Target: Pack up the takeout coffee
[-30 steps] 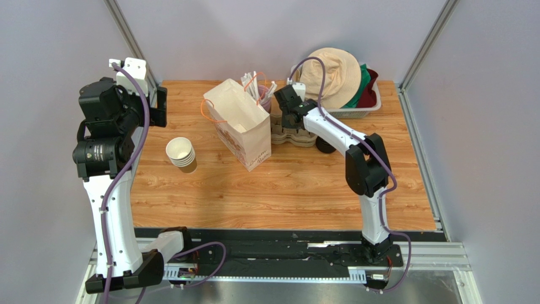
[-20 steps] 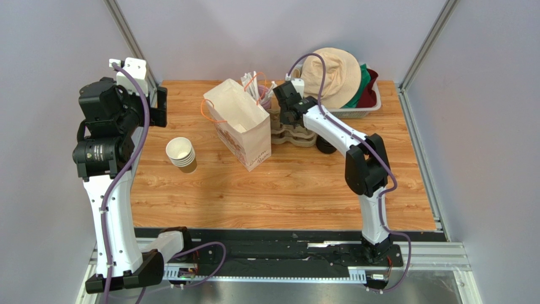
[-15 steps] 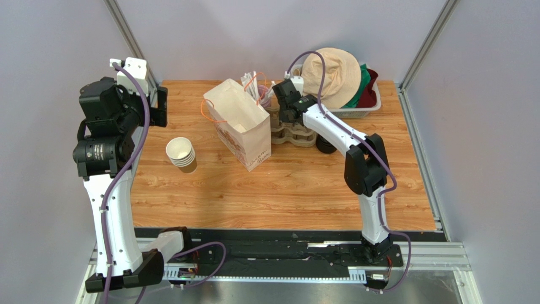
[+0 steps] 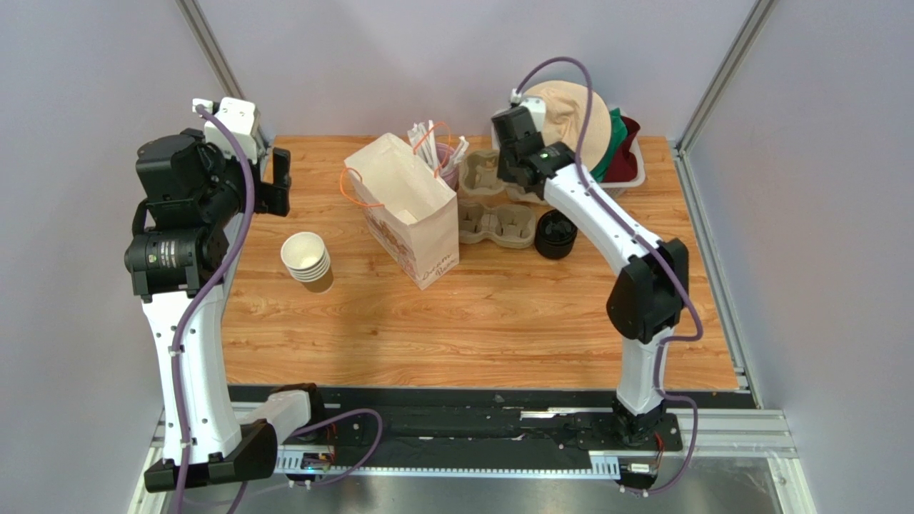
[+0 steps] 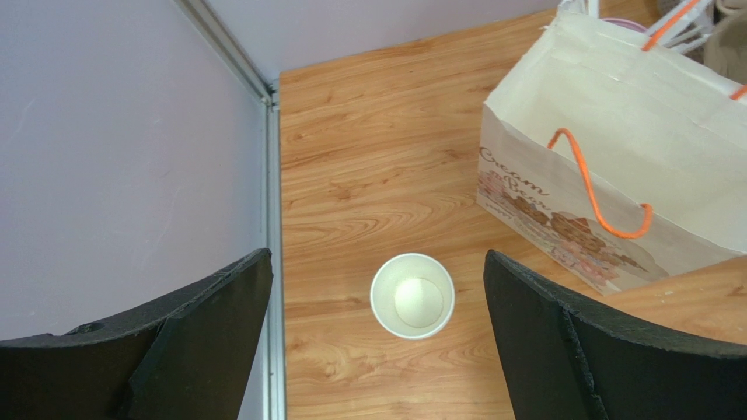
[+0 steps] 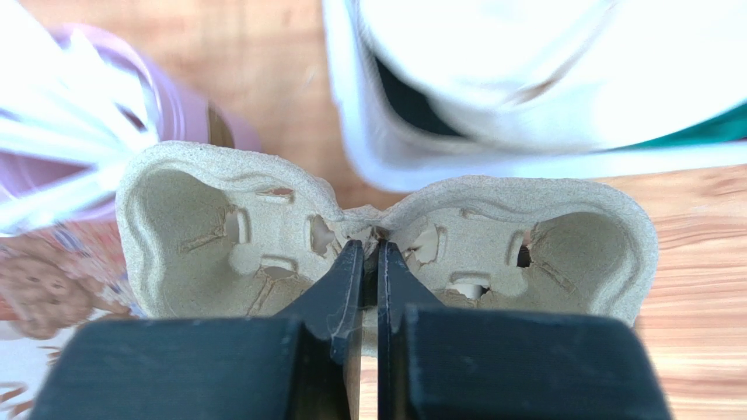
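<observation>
Right wrist shows the right claw point(image 6: 364, 262) clamped on the centre ridge of the pulp carrier point(image 6: 219, 219), probably light and tearable, 2 o'clock of the bag point(image 4: 402, 203); left claw point(image 5: 377, 262) gapes apart.

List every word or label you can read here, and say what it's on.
"Cream": script on the bag's side, left wrist view.
Line under it: starts "Be", the rest is unclear.
Bag's print in the top view: too small to read.
Cups, carrier: no text visible.
</observation>
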Robot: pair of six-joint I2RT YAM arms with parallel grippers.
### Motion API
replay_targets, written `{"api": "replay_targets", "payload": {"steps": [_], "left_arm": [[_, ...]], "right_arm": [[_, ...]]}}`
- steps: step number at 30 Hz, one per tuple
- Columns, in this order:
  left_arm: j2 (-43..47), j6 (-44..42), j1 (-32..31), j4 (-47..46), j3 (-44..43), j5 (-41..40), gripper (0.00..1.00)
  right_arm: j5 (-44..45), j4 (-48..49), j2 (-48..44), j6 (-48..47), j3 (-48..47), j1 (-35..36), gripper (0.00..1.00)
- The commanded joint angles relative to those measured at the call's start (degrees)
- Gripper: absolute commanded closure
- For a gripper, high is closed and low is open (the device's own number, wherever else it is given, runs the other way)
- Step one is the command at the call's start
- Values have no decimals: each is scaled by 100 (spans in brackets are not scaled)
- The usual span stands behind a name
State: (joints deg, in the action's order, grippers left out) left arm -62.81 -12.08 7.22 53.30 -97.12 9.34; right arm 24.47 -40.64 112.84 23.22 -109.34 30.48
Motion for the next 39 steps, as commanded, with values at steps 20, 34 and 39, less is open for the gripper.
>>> {"api": "replay_targets", "payload": {"steps": [20, 34, 39], "left_arm": [[-732, 267, -1152, 1015, -843, 929, 1], [-1717, 601, -1320, 1631, -1300, 1078, 25], [-1946, 619, -1390, 1631, -1494, 1096, 49]], "right_arm": [[23, 1050, -2450, -1821, 0, -1317, 92], [-697, 681, -3136, -1865, 106, -1308, 92], [-1066, 567, -3285, -1892, 141, -1308, 92]]}}
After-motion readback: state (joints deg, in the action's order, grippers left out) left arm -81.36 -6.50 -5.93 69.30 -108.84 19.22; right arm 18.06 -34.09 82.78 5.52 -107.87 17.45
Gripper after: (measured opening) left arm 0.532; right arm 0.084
